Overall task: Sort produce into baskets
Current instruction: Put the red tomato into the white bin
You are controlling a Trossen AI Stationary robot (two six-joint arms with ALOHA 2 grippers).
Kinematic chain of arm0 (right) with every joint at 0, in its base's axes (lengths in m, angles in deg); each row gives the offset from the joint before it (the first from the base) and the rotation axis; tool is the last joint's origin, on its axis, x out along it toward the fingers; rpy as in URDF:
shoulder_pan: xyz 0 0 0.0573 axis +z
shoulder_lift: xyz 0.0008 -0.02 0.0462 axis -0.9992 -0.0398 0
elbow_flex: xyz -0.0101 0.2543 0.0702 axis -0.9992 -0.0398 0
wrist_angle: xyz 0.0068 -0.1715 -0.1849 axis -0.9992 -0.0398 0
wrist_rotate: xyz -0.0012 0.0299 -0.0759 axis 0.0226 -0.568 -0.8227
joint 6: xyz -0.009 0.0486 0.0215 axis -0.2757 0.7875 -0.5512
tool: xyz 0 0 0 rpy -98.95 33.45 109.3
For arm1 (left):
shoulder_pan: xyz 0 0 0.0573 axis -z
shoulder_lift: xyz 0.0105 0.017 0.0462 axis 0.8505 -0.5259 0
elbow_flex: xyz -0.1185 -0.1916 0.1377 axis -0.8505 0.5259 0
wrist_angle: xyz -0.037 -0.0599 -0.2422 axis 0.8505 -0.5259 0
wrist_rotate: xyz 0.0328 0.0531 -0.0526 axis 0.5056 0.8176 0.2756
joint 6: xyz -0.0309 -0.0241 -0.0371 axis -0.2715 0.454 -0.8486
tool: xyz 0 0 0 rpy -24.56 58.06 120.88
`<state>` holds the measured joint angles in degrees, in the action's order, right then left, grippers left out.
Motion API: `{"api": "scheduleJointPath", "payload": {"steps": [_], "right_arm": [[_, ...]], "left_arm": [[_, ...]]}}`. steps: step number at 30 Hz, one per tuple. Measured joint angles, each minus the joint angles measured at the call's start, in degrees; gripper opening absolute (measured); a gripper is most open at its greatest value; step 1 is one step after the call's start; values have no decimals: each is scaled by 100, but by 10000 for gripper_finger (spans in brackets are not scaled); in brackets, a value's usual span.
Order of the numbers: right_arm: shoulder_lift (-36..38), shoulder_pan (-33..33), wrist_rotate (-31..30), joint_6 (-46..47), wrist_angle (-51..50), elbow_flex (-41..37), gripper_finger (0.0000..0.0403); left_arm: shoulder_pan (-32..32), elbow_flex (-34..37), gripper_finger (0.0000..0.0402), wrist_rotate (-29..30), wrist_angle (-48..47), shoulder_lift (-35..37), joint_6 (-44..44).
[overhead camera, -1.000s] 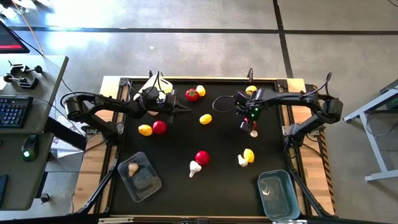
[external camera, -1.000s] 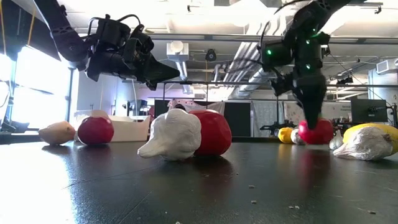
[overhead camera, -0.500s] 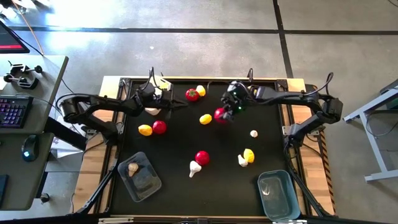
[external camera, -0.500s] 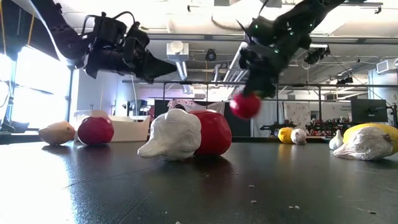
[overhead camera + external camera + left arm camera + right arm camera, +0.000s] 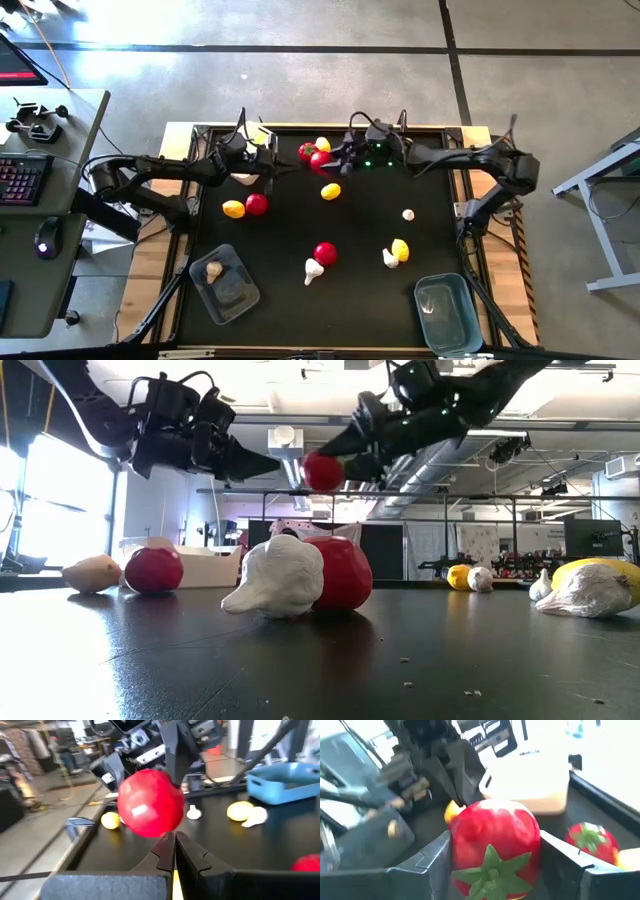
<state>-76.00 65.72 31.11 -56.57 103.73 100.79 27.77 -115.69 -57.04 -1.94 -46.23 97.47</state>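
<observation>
A black mat (image 5: 360, 260) covers the desk (image 5: 180, 135), whose pale wooden edge shows at the far corners. Off the desk's left edge stands a grey side table (image 5: 60, 230) carrying a keyboard (image 5: 20, 178), a computer mouse (image 5: 43, 238) and a small black clamp (image 5: 32, 122). The concrete floor (image 5: 300, 70) around is crossed by dark lines. A grey metal frame (image 5: 605, 200) stands beyond the right edge.

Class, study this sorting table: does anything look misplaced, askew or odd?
The clear basket sits askew to the table's edge, with one garlic bulb inside. Another garlic bulb lies tipped against a tomato. The right pincer holds a tomato in mid-air, facing the shut left pincer. Nothing looks spilled or damaged.
</observation>
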Motion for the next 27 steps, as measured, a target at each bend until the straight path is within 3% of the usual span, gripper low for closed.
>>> {"api": "scheduleJointPath", "payload": {"steps": [5, 11, 21, 27], "right_arm": [[-425, -49, 0, 437, 1450, 0, 224], [-652, -175, -317, 686, 2422, 0, 224], [-1244, -56, -1349, 1351, 4326, 0, 225], [-1588, -17, -1802, 1662, 4852, 13, 225]], "left_arm": [[201, 0, 20, 1208, -670, 404, 647], [600, 0, 78, 2570, -1164, 751, 1081], [1125, 0, 191, 4456, -712, 823, 954], [1324, 0, 239, 5016, -158, 823, 933]]}}
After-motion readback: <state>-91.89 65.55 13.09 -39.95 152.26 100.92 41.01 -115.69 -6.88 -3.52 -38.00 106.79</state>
